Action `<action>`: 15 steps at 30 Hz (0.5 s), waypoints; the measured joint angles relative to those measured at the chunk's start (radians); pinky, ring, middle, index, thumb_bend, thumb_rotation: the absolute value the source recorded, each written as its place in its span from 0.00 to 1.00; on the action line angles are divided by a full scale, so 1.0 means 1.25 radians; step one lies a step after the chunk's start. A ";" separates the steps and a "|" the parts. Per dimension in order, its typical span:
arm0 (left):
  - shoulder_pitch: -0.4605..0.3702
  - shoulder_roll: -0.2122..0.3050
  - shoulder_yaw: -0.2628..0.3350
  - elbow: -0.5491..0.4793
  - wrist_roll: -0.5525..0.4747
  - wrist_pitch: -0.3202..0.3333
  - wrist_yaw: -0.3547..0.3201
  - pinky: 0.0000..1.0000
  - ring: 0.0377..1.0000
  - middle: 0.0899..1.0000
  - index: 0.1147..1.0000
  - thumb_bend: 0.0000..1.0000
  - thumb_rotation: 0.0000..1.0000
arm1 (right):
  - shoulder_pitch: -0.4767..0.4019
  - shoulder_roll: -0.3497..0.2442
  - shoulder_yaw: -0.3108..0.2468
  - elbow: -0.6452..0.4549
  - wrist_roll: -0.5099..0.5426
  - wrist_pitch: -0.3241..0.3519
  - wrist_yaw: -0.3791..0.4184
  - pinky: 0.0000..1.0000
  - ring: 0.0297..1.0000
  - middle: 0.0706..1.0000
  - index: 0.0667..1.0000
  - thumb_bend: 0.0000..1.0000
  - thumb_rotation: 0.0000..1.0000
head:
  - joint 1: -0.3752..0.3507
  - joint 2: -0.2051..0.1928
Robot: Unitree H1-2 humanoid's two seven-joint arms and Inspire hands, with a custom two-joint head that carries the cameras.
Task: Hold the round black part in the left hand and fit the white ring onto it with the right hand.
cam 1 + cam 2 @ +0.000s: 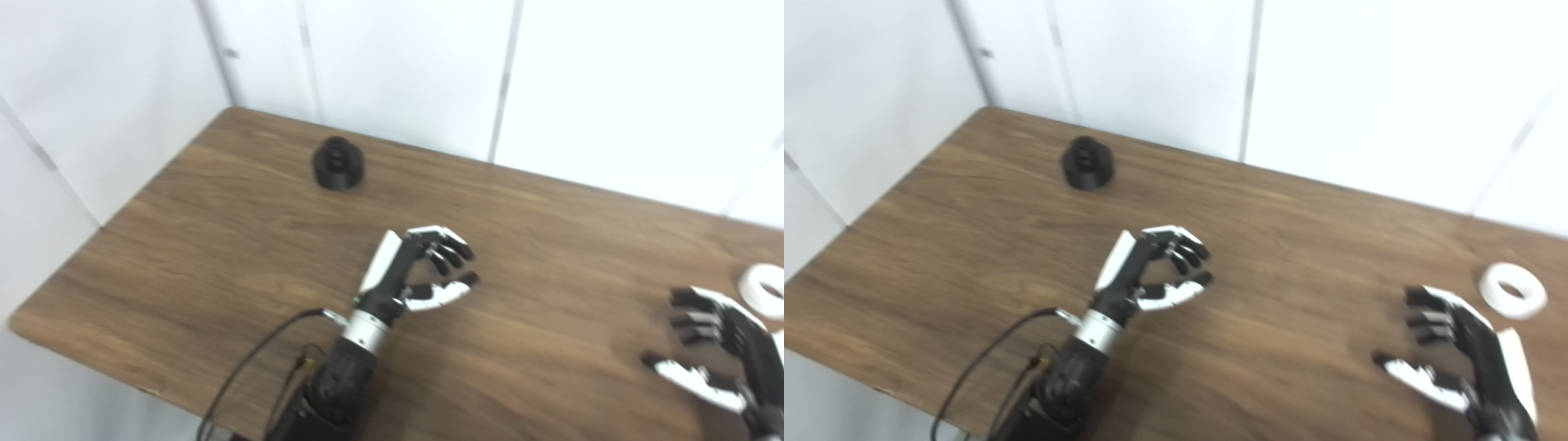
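The round black part (339, 163) stands on the wooden table (214, 245) near its far left corner, untouched. My left hand (422, 269) hovers over the middle of the table, well short of the part, fingers curled but apart and holding nothing. The white ring (1513, 290) lies flat at the far right. My right hand (1451, 349) is low at the right, just short of the ring, open and empty, its palm facing left.
White wall panels (398, 61) rise close behind the table's far edge. The table's left edge and near-left corner (24, 318) drop off. A black cable (257, 361) runs along my left forearm.
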 measured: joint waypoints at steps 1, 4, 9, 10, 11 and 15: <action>-0.001 -0.001 0.000 0.000 0.004 0.000 0.004 0.42 0.53 0.55 0.43 0.51 0.04 | 0.002 0.000 0.000 -0.004 0.002 0.008 0.003 0.51 0.60 0.68 0.68 0.64 0.00 | 0.000 0.000; -0.002 -0.002 -0.001 0.000 0.022 0.000 0.015 0.43 0.55 0.55 0.43 0.51 0.05 | 0.002 0.002 0.001 -0.008 0.002 0.014 0.004 0.51 0.60 0.68 0.68 0.64 0.00 | -0.004 0.001; -0.002 -0.001 -0.001 0.000 0.031 0.000 0.025 0.45 0.57 0.57 0.43 0.51 0.05 | 0.002 0.001 0.001 -0.011 0.002 0.021 0.007 0.52 0.61 0.69 0.68 0.64 0.00 | -0.011 0.004; -0.002 -0.001 -0.001 0.000 0.032 0.001 0.025 0.45 0.57 0.57 0.43 0.51 0.05 | 0.002 0.001 0.001 -0.014 0.002 0.023 0.008 0.52 0.61 0.69 0.68 0.65 0.00 | -0.011 0.004; -0.002 0.000 -0.001 0.000 0.033 0.002 0.025 0.45 0.58 0.57 0.43 0.51 0.05 | 0.002 0.001 0.001 -0.018 0.002 0.027 0.009 0.52 0.61 0.69 0.68 0.65 0.00 | -0.011 0.004; -0.004 0.002 0.000 -0.003 0.077 0.009 0.037 0.54 0.66 0.65 0.43 0.51 0.06 | 0.002 0.001 -0.001 -0.022 0.003 0.039 0.013 0.51 0.60 0.69 0.68 0.65 0.00 | -0.011 0.005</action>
